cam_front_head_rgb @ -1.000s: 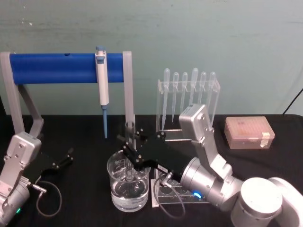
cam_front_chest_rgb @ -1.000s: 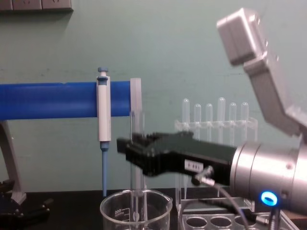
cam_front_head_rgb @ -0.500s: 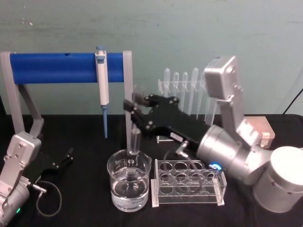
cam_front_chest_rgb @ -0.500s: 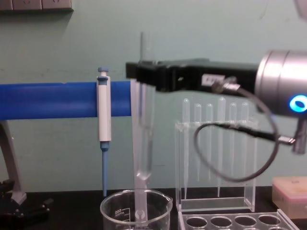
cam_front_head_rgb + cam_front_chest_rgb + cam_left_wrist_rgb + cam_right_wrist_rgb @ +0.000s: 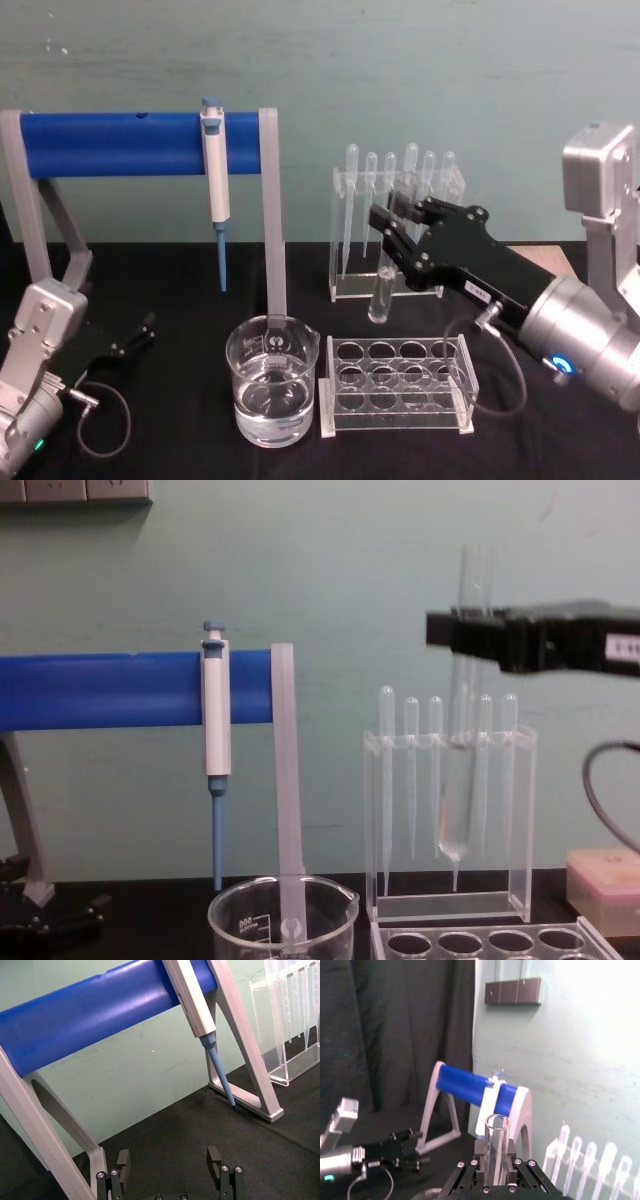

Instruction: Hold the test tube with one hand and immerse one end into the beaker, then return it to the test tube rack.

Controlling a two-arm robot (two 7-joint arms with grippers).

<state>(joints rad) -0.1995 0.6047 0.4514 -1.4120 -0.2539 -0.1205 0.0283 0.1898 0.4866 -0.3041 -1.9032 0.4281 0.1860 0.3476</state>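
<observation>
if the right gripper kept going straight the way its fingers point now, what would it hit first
Probably the grey post of the blue pipette stand. The right gripper, shut on the test tube, points toward the robot's left, above the beaker and tube rack. Depth is unclear, so it might pass in front.

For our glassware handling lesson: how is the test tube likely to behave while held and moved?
Held upright in the right claw, the test tube looks like rigid, thin clear glass, so probably light yet fragile. Its smooth wall may slip. The round bottom hangs above the rack; laid down, it would likely roll.
</observation>
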